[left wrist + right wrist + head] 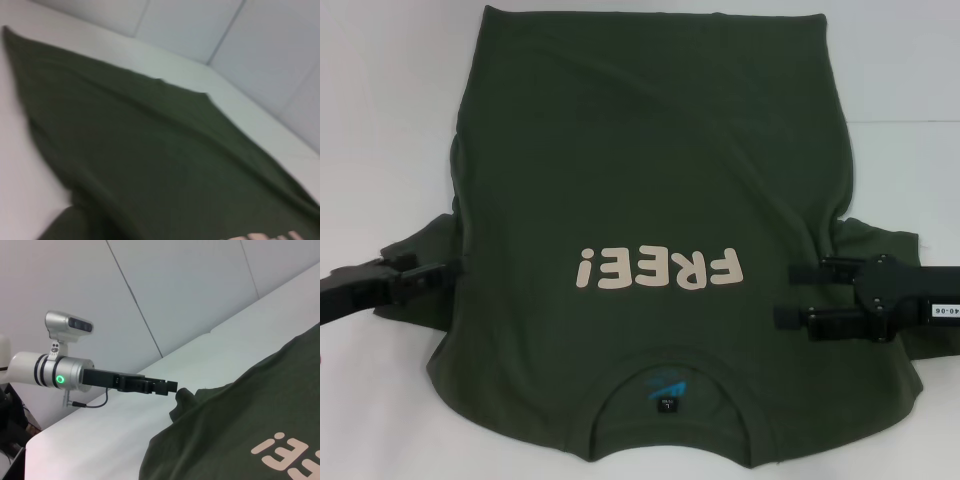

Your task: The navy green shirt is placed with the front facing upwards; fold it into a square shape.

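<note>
Head view shows the left end effector (448, 270) at the left edge of the scene, a black two-fingered tool reaching in sideways to the shirt's left sleeve; in the right wrist view it (176, 388) meets a raised peak of cloth, its fingers parted near that sleeve edge. One navy green shirt (650, 180) lies front up on the white surface (390, 120), spread wide, collar toward the robot and hem at the far side. Its cloth is a matte, dark olive knit, soft and faintly wrinkled, with both short sleeves bunched outward at the sides. Across the chest runs one line of rounded cream lettering (658, 270) reading "FREE!", upside down from the head camera. Inside the ribbed, curved neckline sits a single blue neck label (666, 385) with a small dark size tab below it; the mark looks like an "L", though it is too small to be sure. Left wrist view gives only a long slope of the same green cloth (150, 160) on the pale surface. On the right, the right end effector (788, 294) lies at the shirt's right sleeve, its two black fingers parted, one above the other in the head view, with nothing seen gripped between them.
</note>
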`<state>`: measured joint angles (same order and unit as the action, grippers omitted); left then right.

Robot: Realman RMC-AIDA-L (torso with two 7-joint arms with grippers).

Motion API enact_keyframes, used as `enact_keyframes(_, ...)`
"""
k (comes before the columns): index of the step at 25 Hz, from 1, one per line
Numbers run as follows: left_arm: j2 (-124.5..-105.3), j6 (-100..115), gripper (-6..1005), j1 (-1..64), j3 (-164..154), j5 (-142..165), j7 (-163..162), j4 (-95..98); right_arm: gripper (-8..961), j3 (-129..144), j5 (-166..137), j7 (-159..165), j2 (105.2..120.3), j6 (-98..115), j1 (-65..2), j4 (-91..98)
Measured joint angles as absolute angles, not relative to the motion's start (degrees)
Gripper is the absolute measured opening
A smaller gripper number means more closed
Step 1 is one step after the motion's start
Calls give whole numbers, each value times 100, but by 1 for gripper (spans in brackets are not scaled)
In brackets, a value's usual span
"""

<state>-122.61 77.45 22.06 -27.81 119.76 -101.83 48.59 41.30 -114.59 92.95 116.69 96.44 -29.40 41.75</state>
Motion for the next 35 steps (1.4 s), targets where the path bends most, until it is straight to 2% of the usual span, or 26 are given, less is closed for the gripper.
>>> enact_keyframes(25,-12242,7002,887,2229,-2740,12491,-10322,4923,896,4103,-11460,9377,11695,9694,-2952,4175)
enact_keyframes(35,-12298,6742,887,2339,-2844,12768,-10335,4844,896,4082,-11460,9410,11702,9655,-2988,4175)
